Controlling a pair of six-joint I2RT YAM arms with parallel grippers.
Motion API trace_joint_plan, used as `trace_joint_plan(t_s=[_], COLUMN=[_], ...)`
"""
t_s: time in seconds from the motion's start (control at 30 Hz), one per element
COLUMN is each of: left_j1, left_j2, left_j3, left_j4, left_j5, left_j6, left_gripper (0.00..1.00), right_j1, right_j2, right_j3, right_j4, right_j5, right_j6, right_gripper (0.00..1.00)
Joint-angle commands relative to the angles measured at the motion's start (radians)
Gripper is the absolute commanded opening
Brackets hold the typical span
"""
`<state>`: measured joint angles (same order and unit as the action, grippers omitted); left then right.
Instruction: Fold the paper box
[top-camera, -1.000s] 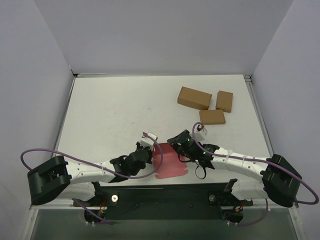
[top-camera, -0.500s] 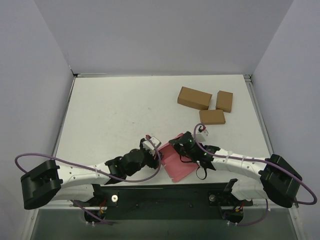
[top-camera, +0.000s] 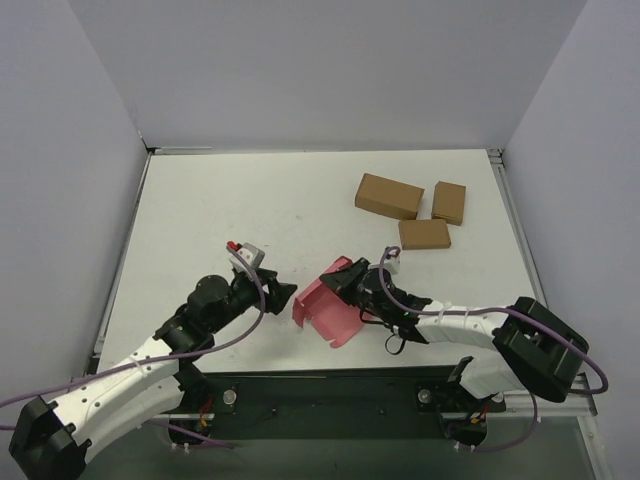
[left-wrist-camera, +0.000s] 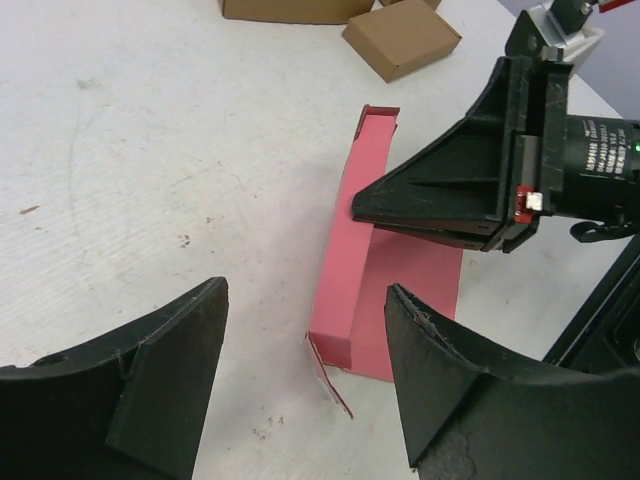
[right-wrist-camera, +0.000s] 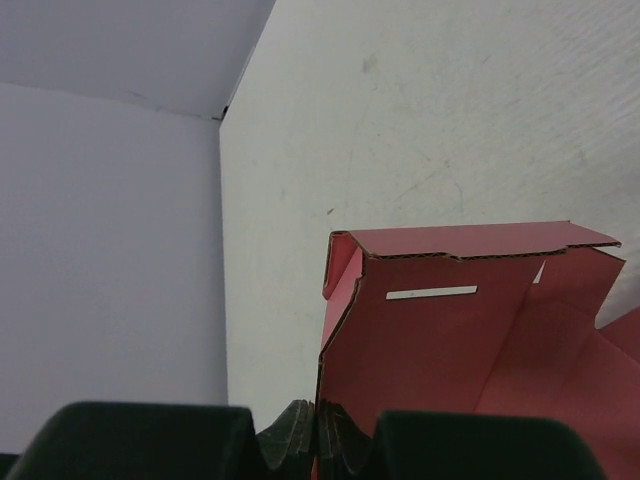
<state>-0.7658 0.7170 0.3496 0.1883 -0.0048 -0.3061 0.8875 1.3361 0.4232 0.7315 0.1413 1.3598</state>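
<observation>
The paper box (top-camera: 328, 306) is found partly folded near the front edge of the counter (top-camera: 220, 210), with one pink-red panel raised and the rest spread towards the right arm. Its card is pinched between the clenched fingers of the right claw (top-camera: 347, 284). The left claw (top-camera: 283, 293) is held released and spread wide, just left of the box and apparently not touching it, though the overhead view leaves this uncertain
</observation>
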Motion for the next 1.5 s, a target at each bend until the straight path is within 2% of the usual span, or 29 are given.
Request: trace_joint_plan(t_s=[0.0,0.27,0.5,0.87,1.2,1.47], left_j1=[0.092,0.100,0.100,0.088,-0.044,-0.099], left_j2=[-0.014,0.045,0.091,0.242,0.420,0.512], left_j3=[0.077,0.006,-0.101,-0.089,-0.055,-0.040], left_j4=[-0.133,-0.115,0.009,0.068,0.270,0.419], left_j5=[0.149,0.089,0.078,0.046,-0.021,-0.064], left_j6=[-0.033,-0.027,-0.034,-0.021,-0.001,0.022], left_gripper=[0.73,0.72,0.72,0.70,0.69,0.62], right_j1=[-0.016,-0.061,-0.082,-0.097,-0.101,-0.101], right_j2=[0.052,0.129,0.158,0.192,0.189,0.181], right_j3=[-0.001,-0.052,-0.084,-0.135,-0.135,-0.132], right_j4=[0.316,0.469,0.508,0.575,0.562,0.543], right_j5=[-0.101,-0.134,-0.134,-0.124,-0.123,-0.124], right_j6=[-0.047,-0.021,-0.030,-0.004,-0.008,-0.016], right_gripper=[0.00,0.00,0.00,0.00,0.00,0.00])
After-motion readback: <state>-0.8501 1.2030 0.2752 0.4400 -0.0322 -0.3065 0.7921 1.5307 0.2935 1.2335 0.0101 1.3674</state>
